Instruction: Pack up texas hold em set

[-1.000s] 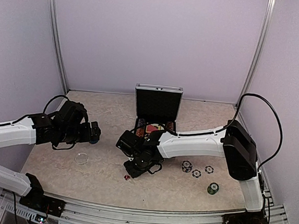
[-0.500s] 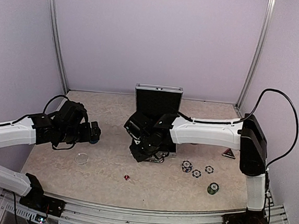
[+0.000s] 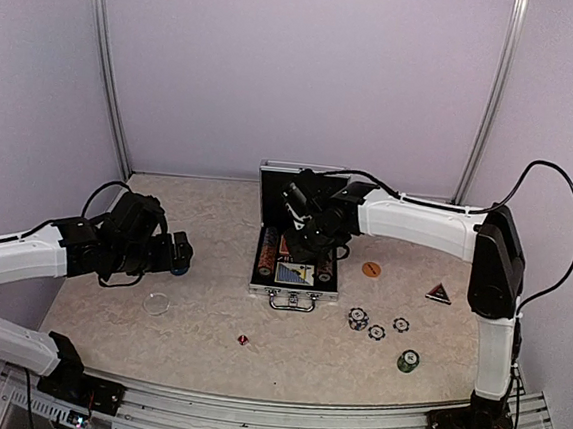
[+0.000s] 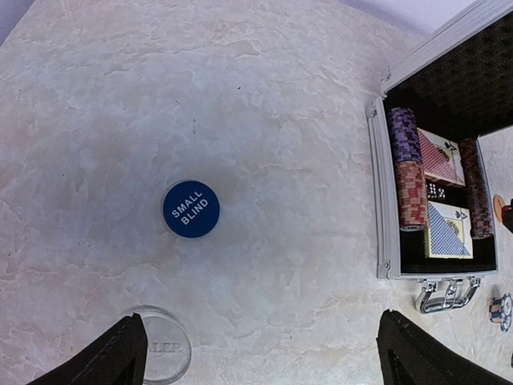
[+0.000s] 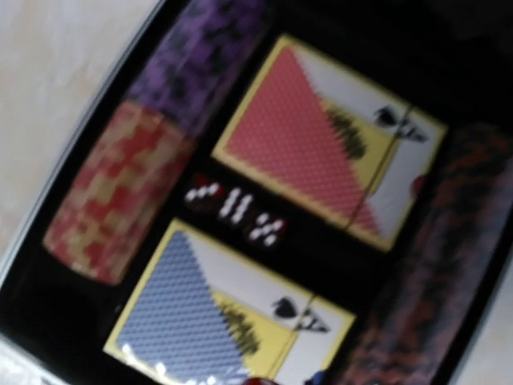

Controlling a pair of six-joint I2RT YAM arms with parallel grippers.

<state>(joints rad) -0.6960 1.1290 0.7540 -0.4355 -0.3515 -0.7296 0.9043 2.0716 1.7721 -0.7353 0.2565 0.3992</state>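
The silver case (image 3: 294, 293) lies open mid-table, its lid (image 3: 304, 190) upright. Inside are chip rows (image 5: 120, 192), a red deck (image 5: 313, 136), a blue deck (image 5: 200, 313) and several dice (image 5: 236, 210). My right gripper (image 3: 312, 245) hovers over the case, and a sliver of a red die (image 5: 258, 382) shows at the bottom edge of its wrist view. My left gripper (image 4: 268, 353) is open over bare table, left of the case. A blue "small blind" disc (image 4: 191, 209) lies ahead of it and a clear disc (image 4: 164, 345) beside its left finger (image 4: 120, 353).
A red die (image 3: 243, 339) lies in front of the case. To its right are loose chips (image 3: 359, 318), a green chip stack (image 3: 408, 361), an orange disc (image 3: 371, 269) and a dark triangular piece (image 3: 438, 293). White walls close in the table.
My right arm swung from the table front, near the loose red die, up and back over the open case. The left arm has not moved.
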